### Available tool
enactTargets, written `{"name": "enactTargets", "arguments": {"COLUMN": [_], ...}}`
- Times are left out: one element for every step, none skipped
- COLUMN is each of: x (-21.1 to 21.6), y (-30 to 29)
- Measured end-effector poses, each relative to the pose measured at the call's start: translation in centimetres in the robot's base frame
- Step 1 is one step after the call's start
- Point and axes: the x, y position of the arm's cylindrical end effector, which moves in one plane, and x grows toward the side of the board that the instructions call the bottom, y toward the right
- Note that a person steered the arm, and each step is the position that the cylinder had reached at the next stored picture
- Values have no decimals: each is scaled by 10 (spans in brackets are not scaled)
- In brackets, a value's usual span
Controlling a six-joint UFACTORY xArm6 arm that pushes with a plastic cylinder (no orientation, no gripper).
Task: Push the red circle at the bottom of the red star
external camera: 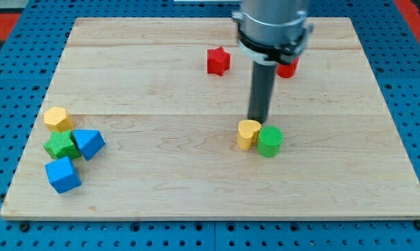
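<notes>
Near the upper middle of the frame, on the pale wood-grained desk [161, 181], the red star [218, 61] is seen, while the red circle [288, 68] is largely hidden behind the arm to its right. My tip [257, 121], a plain dark rod without fingers to open or close, is set just above the yellow heart-shaped block [248, 134], which touches the ribbed green cylinder [270, 141]. At lower left a yellow block [57, 118], a green star [60, 145], a blue triangle [89, 143] and a blue cube [63, 174] are clustered.
</notes>
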Motion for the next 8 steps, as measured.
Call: {"name": "enactTargets", "arguments": {"x": [5,25,26,-7,-57,-120,-146,-153], "y": [-1,41,48,85,137,180,174,96]}}
